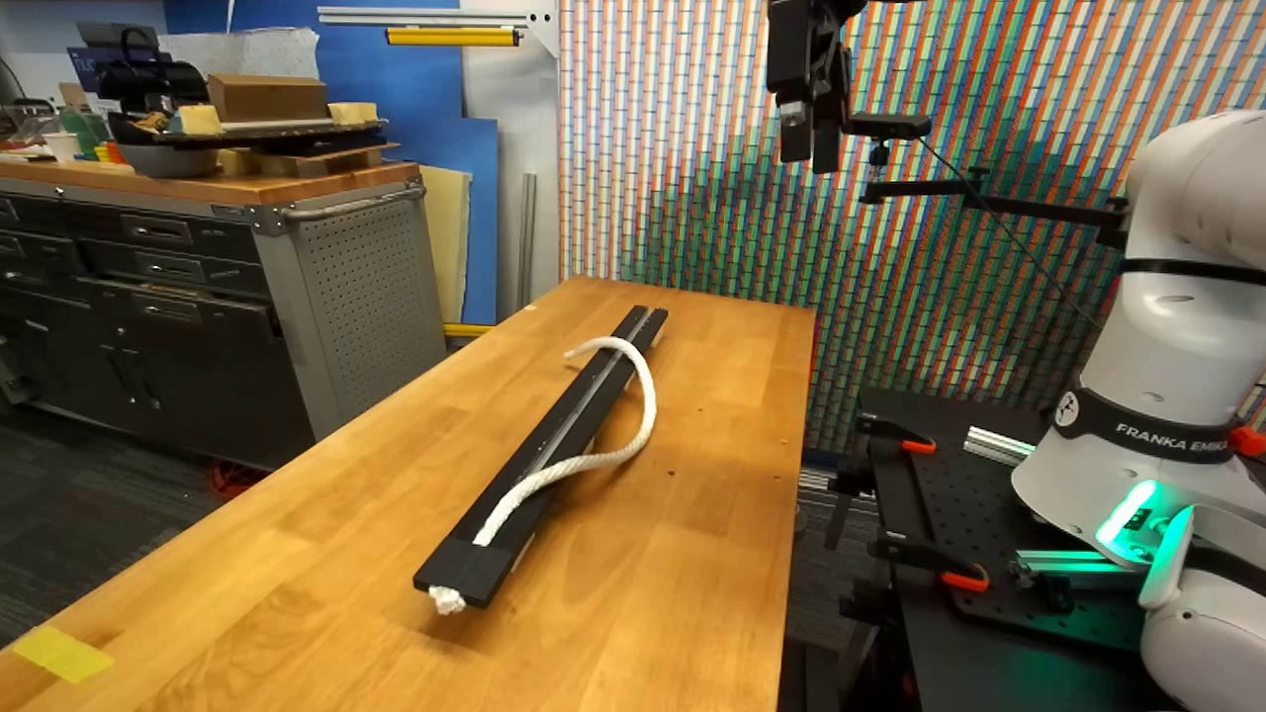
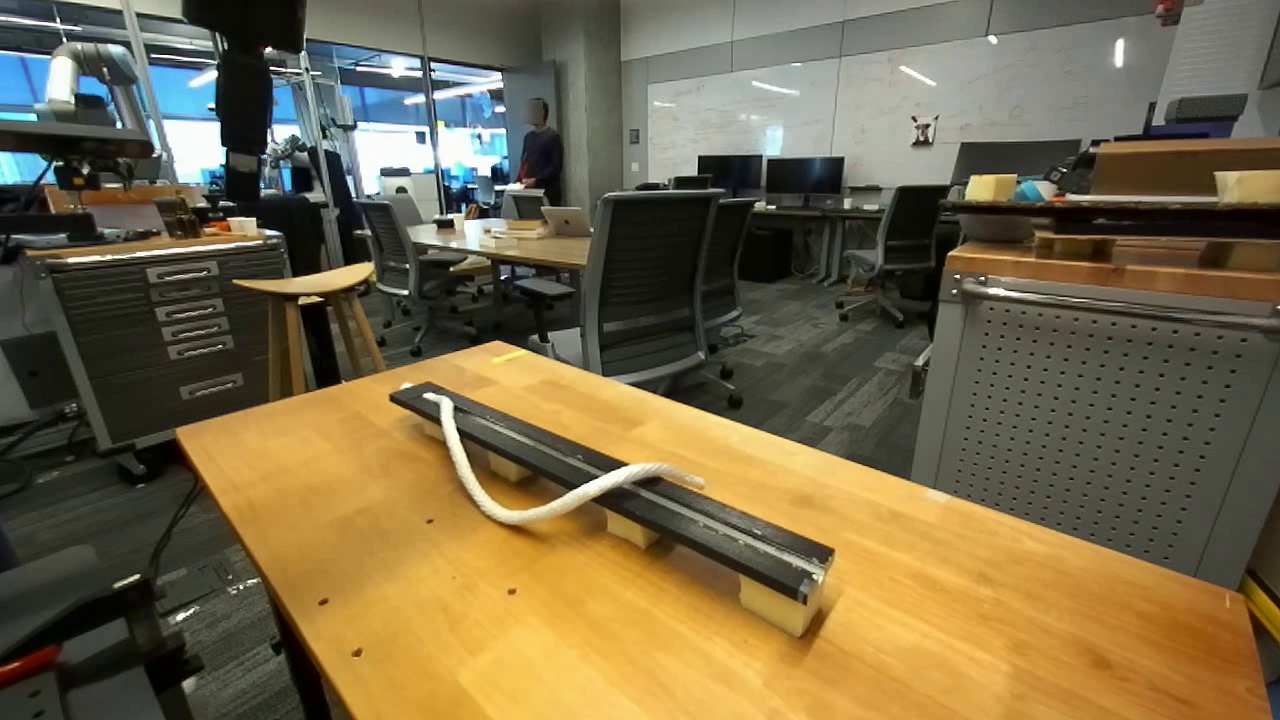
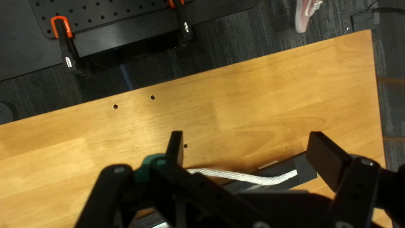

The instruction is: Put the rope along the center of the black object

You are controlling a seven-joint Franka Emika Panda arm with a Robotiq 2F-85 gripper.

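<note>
The black bar (image 1: pixel 539 435) lies lengthwise on the table, raised on small blocks, with a groove down its middle; it also shows in an exterior view (image 2: pixel 740 535) and the wrist view (image 3: pixel 305 167). The white rope (image 1: pixel 649 396) enters a dark band at one end of the bar, with a frayed tip sticking out beyond. It bows off the bar toward the robot's side, then crosses back over, its free end past the opposite edge (image 2: pixel 520 516). My gripper (image 1: pixel 809 148) is high above the table, open and empty; its fingers stand apart in the wrist view (image 3: pixel 246 133).
Light blocks (image 2: pixel 780 608) support the bar above the wooden table (image 2: pixel 1000 620). The robot's black stand with clamps (image 3: pixel 65 41) is beside the table's long edge. A tool cabinet (image 1: pixel 366 267) stands across the table from the robot. Yellow tape (image 1: pixel 62 653) marks a table corner.
</note>
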